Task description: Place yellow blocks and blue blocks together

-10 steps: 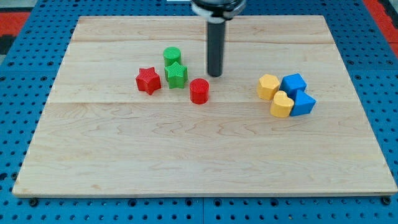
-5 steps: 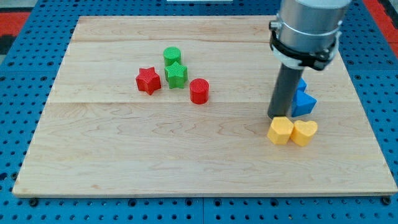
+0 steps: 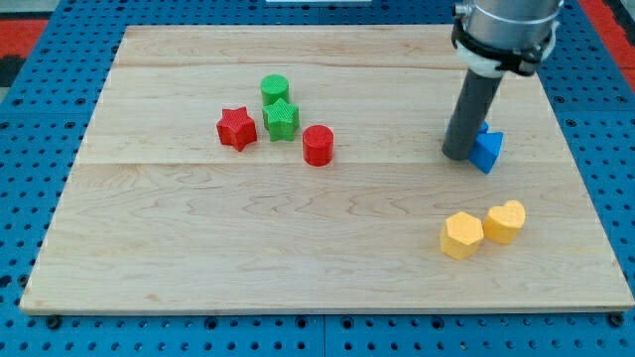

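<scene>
On the view's right half, my tip (image 3: 456, 155) stands on the wooden board (image 3: 198, 258), touching a blue block (image 3: 486, 150) on its right.

2 blue blocks show: a blue triangle, and part of a blue cube behind the rod. Below my tip and slightly right, well apart from it, lie 2 yellow blocks: a yellow hexagon (image 3: 461, 235) and, just right of it, a yellow heart (image 3: 505, 221), close together. The rod has no jaws and holds nothing. Far to my tip's left sit a red cylinder (image 3: 317, 145), a green star (image 3: 282, 119), a green cylinder (image 3: 275, 89) and a red star (image 3: 236, 128).
</scene>
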`<action>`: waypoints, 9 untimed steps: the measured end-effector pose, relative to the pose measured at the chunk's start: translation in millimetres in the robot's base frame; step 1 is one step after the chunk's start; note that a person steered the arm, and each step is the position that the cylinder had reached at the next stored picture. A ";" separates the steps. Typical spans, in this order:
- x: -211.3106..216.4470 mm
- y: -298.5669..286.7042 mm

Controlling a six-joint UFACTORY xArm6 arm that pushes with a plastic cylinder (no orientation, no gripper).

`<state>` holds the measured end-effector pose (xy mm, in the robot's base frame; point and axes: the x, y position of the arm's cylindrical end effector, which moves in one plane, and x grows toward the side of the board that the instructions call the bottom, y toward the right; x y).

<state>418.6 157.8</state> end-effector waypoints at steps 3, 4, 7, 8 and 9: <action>-77.9 -34.2; -86.4 -1.4; 16.7 27.1; 59.4 25.1; 56.9 0.3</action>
